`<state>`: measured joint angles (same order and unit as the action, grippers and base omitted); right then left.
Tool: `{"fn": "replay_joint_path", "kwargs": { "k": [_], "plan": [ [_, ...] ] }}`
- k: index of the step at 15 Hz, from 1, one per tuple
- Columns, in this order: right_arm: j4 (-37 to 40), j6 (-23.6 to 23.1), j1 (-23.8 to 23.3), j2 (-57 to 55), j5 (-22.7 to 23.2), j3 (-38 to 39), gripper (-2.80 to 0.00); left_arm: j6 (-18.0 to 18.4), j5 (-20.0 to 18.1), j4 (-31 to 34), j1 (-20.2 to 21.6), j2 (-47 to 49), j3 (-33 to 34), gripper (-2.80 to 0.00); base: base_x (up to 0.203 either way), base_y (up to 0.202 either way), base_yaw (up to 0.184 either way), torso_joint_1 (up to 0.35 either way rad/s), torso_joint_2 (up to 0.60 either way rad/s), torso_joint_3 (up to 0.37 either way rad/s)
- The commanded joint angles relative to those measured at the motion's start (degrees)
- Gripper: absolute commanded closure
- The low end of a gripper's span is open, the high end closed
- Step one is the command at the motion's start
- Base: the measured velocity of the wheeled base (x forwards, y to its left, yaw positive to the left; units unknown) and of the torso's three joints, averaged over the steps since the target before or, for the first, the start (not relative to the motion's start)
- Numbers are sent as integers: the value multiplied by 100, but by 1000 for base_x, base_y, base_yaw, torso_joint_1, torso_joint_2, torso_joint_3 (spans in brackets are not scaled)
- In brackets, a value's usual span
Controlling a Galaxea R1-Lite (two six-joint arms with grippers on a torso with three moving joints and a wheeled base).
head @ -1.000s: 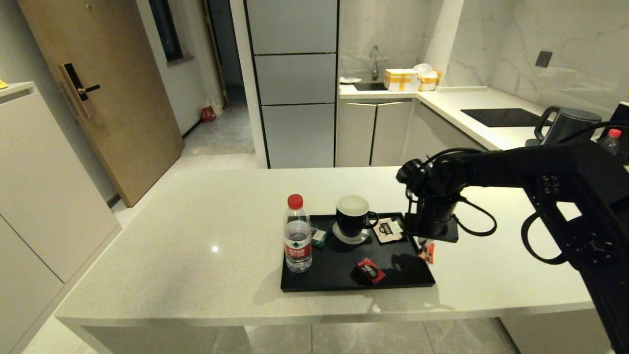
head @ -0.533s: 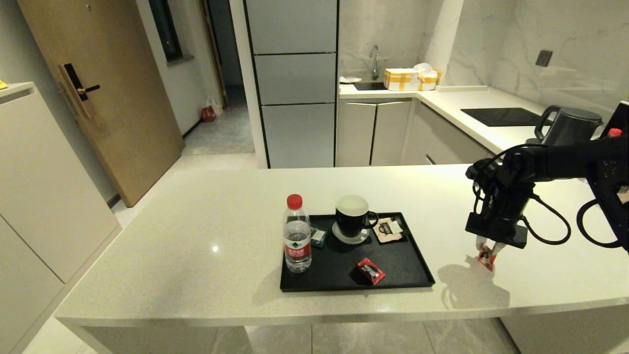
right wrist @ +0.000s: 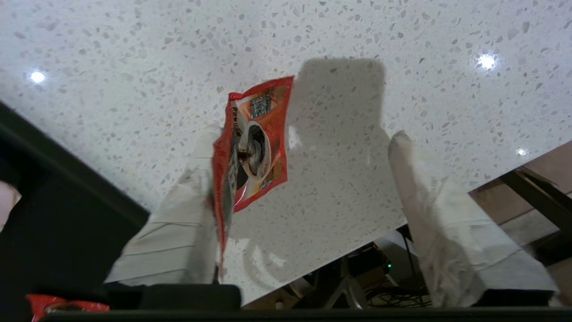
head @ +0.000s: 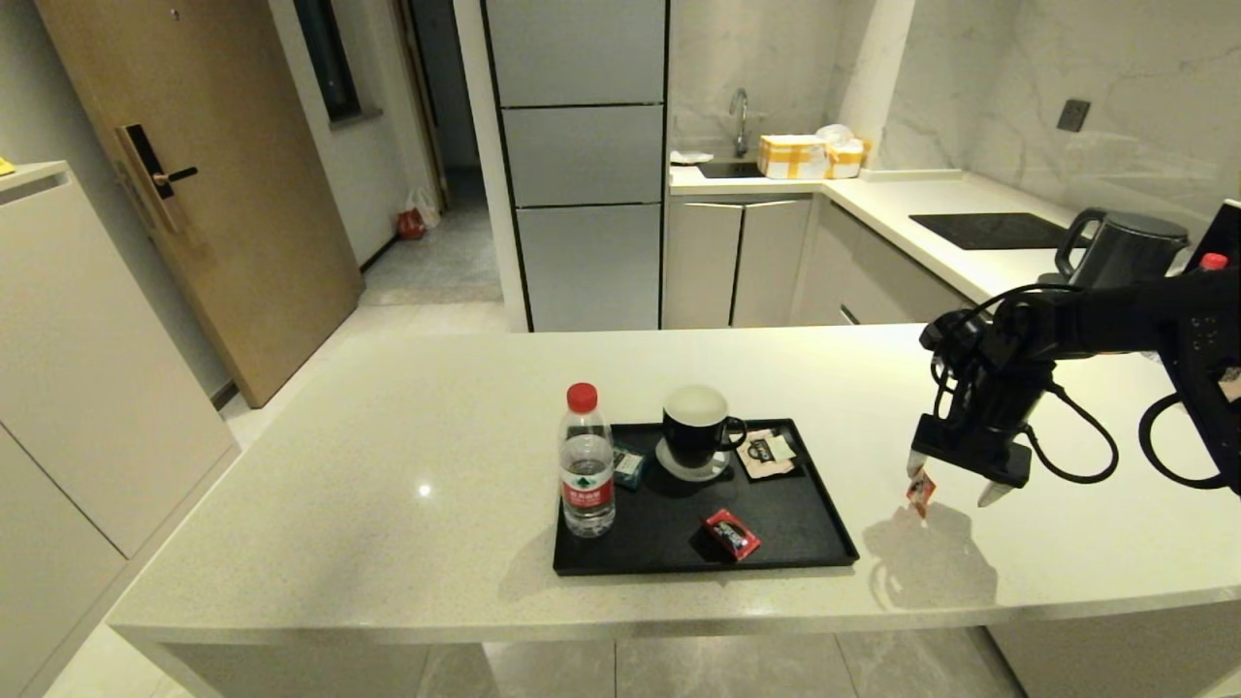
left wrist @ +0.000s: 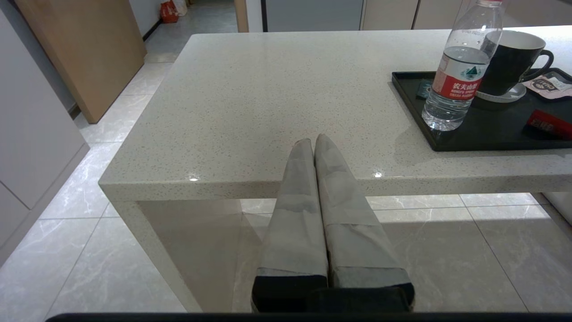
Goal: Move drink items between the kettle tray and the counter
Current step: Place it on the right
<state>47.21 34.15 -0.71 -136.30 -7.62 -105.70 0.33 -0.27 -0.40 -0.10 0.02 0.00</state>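
The right gripper point(head: 953, 483) hangs above the worktop point(head: 388, 485), to the right of the black tray point(head: 834, 543), its jaws spread wide apart. One red sachet point(head: 920, 491) stands on edge against the inner face of one finger point(right wrist: 178, 223), not pinched between the two. The second red sachet point(head: 732, 533) lies flat on the tray, near its front edge, with a water bottle point(head: 588, 460), a dark mug point(head: 694, 427) and a pale sachet point(head: 766, 451) around it. The left gripper point(left wrist: 315, 147) sits low off the worktop's near edge, fingers pressed together
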Motion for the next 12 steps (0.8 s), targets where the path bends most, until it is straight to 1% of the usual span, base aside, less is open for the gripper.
{"fn": "replay_joint_path", "kwargs": {
  "k": [1, 3, 5, 6, 7, 8, 9, 10, 11, 12],
  "plan": [
    [16, 4, 9, -54, -108, 50, -280, 2, 0, -4, 1, -2, 0, 0, 0, 0, 0, 0, 0, 0],
    [42, 39, 41, -44, -126, -39, -280, 2, 0, -4, 1, -2, 9, 0, 0, 0, 0, 0, 0, 0],
    [18, 68, 61, -38, 278, -59, -280, 2, 0, -4, 1, -2, 0, 0, 0, 0, 0, 0, 0, 0],
    [-28, 127, 70, -87, 21, -62, -280, 2, 0, -4, 1, -2, 0, 0, 0, 0, 0, 0, 0, 0],
    [-66, 190, 95, -164, -463, -66, -280, 2, 0, -4, 1, -2, 5, 0, 0, 0, 0, 0, 0, 0],
    [-67, 199, 102, -109, -493, -75, -280, 2, 0, -4, 1, -2, 8, 0, 0, 0, 0, 0, 0, 0],
    [-73, 212, 103, -13, -91, -107, -280, 2, 0, -4, 1, -2, 7, 0, 0, 0, 0, 0, 0, 0],
    [-41, 216, 94, 128, 707, -185, -280, 2, 0, -4, 1, -2, 0, 0, 0, 0, 0, 0, 0, 0],
    [18, 193, 96, 299, 1384, -224, -280, 2, 0, -4, 1, -2, 0, 0, 0, 0, 0, 0, 0, 0],
    [42, 187, 125, 339, 1623, -264, -280, 2, 0, -4, 1, -2, 0, 0, 0, 0, 0, 0, 0, 0]
  ]
}}
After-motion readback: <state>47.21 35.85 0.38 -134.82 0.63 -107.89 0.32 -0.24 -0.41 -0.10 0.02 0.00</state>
